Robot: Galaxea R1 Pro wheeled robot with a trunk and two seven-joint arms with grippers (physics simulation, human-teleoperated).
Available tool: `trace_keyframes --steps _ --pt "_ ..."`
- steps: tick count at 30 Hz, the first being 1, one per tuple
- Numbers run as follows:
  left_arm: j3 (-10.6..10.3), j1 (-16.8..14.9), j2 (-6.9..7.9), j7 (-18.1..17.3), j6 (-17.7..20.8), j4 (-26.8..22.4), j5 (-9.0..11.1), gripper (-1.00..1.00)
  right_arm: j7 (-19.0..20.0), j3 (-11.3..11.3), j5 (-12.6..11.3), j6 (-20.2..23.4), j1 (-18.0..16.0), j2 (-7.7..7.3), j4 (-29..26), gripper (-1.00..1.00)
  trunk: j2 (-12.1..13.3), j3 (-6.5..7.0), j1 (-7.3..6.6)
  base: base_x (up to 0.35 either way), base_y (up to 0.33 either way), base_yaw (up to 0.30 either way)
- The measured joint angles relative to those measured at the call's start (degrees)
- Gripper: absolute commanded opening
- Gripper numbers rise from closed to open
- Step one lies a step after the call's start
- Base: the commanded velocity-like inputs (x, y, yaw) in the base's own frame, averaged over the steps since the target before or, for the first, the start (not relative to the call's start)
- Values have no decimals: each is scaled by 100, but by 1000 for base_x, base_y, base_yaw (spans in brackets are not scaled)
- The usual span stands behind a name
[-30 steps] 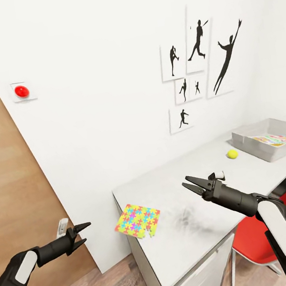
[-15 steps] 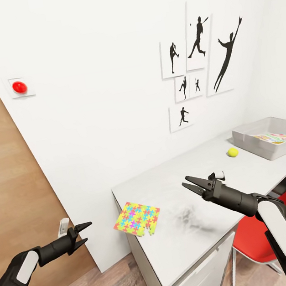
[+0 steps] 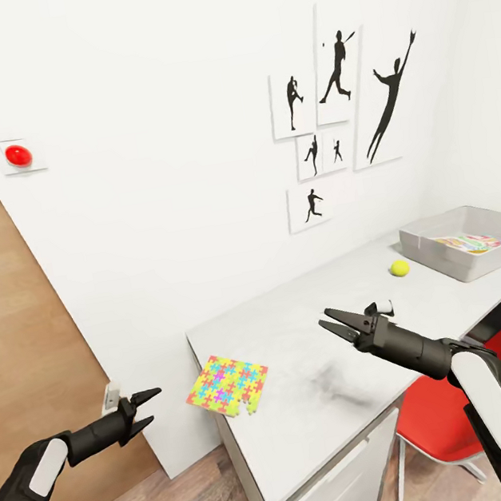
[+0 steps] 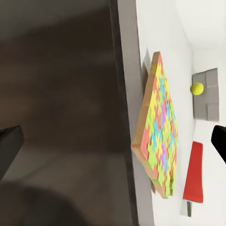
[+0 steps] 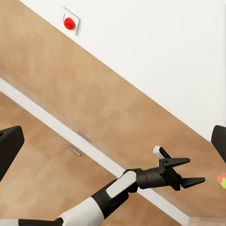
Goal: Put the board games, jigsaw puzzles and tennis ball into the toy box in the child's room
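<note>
Both pincers are empty with their jaws spread. From the head camera I see my right gripper (image 3: 333, 325) hovering above the middle of the table (image 3: 365, 410), a long desk with a pale marbled top, and my left gripper (image 3: 149, 406) held out over the wood floor beside the table's near end, in front of a wooden door (image 3: 21, 335).

Nearest to me is a jigsaw puzzle (image 3: 226, 384), a thin flat square of bright yellow, pink, blue and green pieces. It lies at the table's near corner with one edge hanging a little past the rim. The left wrist camera shows the same jigsaw puzzle (image 4: 160, 141) edge-on, with a thin backing layer under the coloured face.

Farther along the tabletop sits the tennis ball (image 3: 400, 267), small and yellow-green, just beside the toy box (image 3: 432, 248). The toy box is a shallow pale grey tray at the table's far end, and something flat and multicoloured already lies inside it; I cannot tell what.

I judge the puzzle to be light and fairly stiff, though I cannot tell whether the pieces would hold together if it were bent. Lying flat, it offers little to pinch from above, so I would take it by the overhanging edge, one finger above and one below, and keep it level. The ball should be light, slightly springy and prone to rolling, so I would close on it squarely across its middle.

A red chair (image 3: 496, 373) stands tucked beside the table, under my right arm.
</note>
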Motion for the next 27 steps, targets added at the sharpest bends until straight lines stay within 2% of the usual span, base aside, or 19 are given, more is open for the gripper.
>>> trace_keyframes --steps 5,14,27 --pt "0 0 1 0 0 -1 -2 100 -4 0 0 -3 1 0 1 100 0 0 0 0 -90 0" --pt "0 0 2 0 0 -1 -2 100 3 0 0 -3 1 0 0 100 0 0 0 0 -211 0" --pt "-7 0 18 -2 1 -2 5 100 -4 3 1 -2 1 0 1 100 0 0 0 0 -22 0"
